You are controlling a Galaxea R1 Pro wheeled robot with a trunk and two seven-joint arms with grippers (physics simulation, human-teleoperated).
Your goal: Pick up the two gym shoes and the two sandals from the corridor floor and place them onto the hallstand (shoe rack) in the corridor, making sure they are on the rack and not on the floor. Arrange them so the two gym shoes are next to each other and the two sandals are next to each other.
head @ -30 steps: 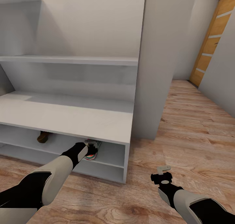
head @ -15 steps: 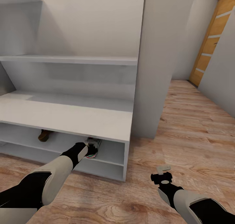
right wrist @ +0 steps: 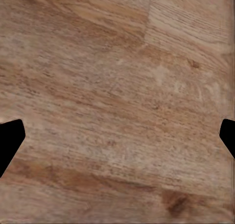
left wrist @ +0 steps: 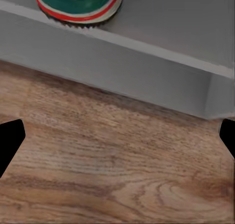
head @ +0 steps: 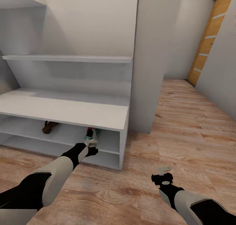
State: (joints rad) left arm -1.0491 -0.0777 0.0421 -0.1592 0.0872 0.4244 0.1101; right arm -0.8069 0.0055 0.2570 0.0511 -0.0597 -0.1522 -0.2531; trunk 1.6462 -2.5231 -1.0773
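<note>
At rack's right end | sneaker (head: 91, 136) shelved | left end effector (head: 90, 151) released | next: fetch remaining footwear

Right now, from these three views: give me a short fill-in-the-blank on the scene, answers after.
1. The gym shoe sits on the hallstand's ____ open shelf.
2. The left claw is ____, nothing between its fingers.
3. The brown sandal lies to the shoe's ____ in the head view.
4. Under the right claw is the wood ____.

Answers: upper; open; left; floor
</note>
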